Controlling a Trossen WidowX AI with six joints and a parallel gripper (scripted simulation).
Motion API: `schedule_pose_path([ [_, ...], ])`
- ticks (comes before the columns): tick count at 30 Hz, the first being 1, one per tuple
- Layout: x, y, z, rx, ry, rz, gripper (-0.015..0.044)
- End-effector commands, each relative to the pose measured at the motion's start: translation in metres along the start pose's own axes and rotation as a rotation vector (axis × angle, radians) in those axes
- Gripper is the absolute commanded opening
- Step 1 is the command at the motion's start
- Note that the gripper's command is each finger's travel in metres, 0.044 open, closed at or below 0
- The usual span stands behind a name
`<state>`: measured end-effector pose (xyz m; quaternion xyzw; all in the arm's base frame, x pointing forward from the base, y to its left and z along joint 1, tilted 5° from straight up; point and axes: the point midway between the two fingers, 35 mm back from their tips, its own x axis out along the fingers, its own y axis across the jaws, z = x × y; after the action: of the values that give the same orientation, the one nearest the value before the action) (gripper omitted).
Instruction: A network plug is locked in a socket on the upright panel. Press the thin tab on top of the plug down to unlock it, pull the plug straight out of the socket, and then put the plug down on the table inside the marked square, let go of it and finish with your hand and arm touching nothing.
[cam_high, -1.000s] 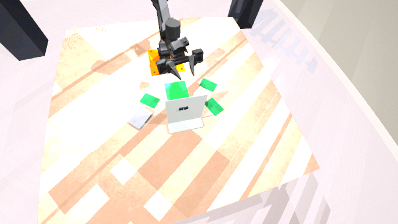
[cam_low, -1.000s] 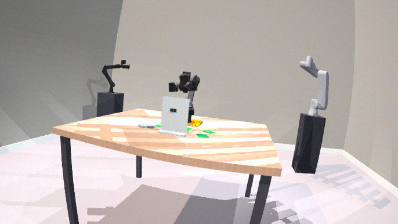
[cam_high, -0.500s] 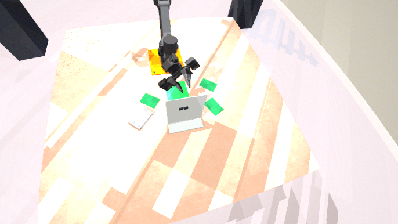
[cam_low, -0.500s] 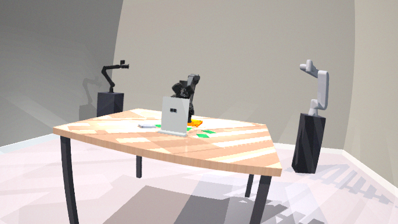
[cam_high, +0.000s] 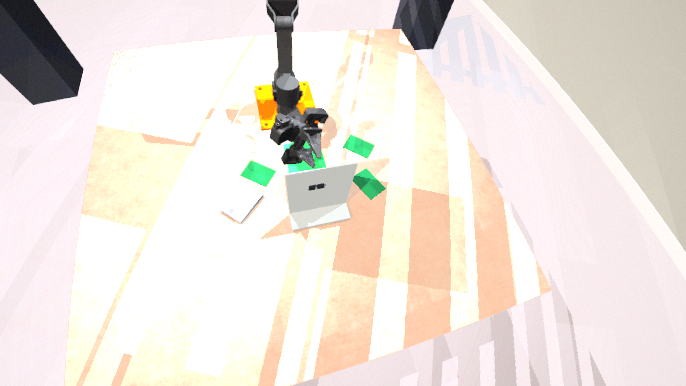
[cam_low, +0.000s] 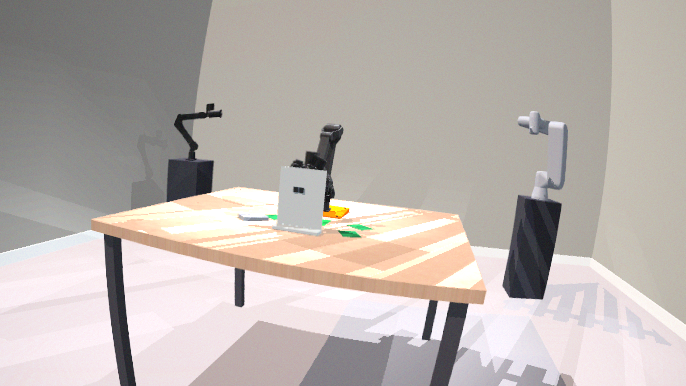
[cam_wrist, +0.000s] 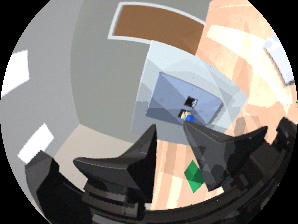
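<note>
Patchy wooden table (cam_low: 380, 260) in grey-walled room, flat white panel (cam_high: 320, 190) upright (green squares around), gripper (cam_high: 304, 150) partly closed, fingers holding nothing

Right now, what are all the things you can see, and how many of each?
table: one, wood with pale and orange stripes, middle of the room.
panel: one, light grey, upright on the table, small dark socket in its face.
green squares: four flat ones on the table around the panel, one partly under the tool.
white card: one, flat on the table beside the panel.
orange plate: one, under the arm's base.
dark pedestals: two beside the table, one with a black camera arm, one with a white one.
plug: one, small and blue, at the panel's face.
arm: one, dark grey, reaching down behind the panel.
tool: one, dark, part closed, holding nothing I can see.
</note>
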<state>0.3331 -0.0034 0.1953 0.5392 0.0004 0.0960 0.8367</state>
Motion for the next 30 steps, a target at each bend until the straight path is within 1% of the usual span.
schedule_pose_path([
  [1, -0.008, -0.013, -0.007, 0.136, 0.019, -0.002, 0.0156],
  [10, -0.028, -0.029, -0.018, 0.418, 0.046, 0.005, 0.0156],
  [17, -0.028, -0.029, -0.018, 0.424, 0.047, 0.005, 0.0156],
  [30, -0.009, -0.03, -0.014, 0.423, 0.047, 0.006, 0.0156],
])
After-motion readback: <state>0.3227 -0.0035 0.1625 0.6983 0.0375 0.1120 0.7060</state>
